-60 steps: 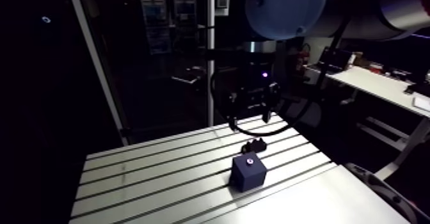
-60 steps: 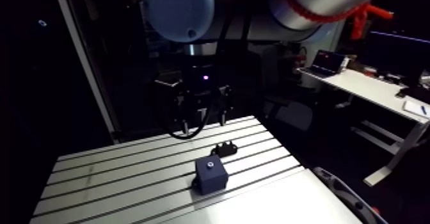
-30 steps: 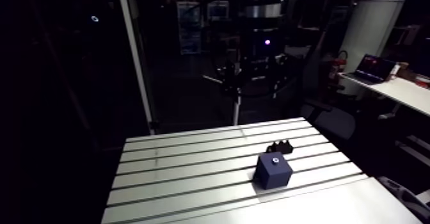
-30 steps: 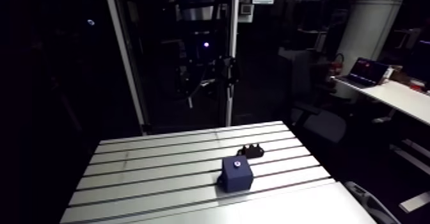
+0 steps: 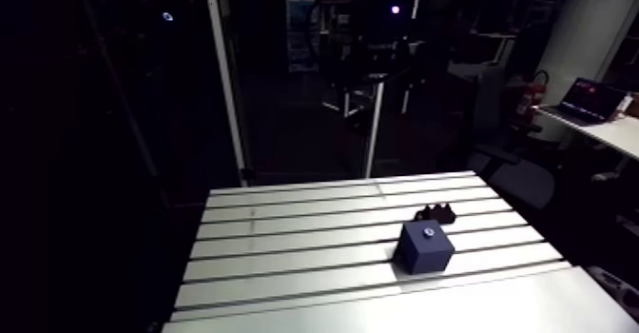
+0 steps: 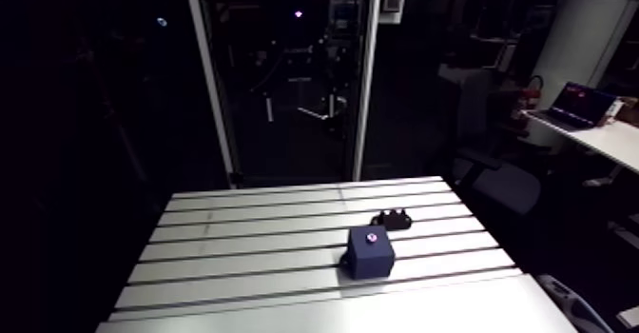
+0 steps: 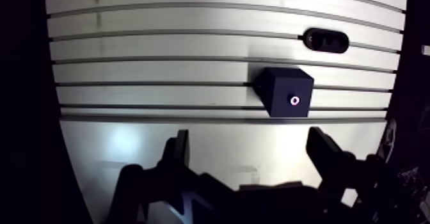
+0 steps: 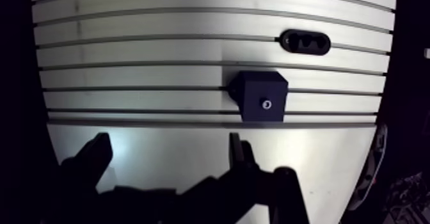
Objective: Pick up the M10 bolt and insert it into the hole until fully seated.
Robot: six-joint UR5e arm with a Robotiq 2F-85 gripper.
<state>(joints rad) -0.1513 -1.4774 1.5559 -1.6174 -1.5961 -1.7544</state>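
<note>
The arm view is looking very dark, and only the table [image 5: 285, 261] is shining pale grey under light from above. In the wrist view a soft white glare is glowing on the table's smooth strip, the gripper [image 7: 249, 137] is showing only as a black shape, and the straight slots [image 7: 192, 59] are bending into curves. The block [image 7: 286, 92] is throwing a small shadow beside it.

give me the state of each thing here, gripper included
gripper: open, empty, above the table, block ahead of it
dark blue block: sitting on the table, not gripped
bolt: sticking up out of the block, small glint on top
black oval piece: lying on the table beyond the block, apart from it, untouched
</note>
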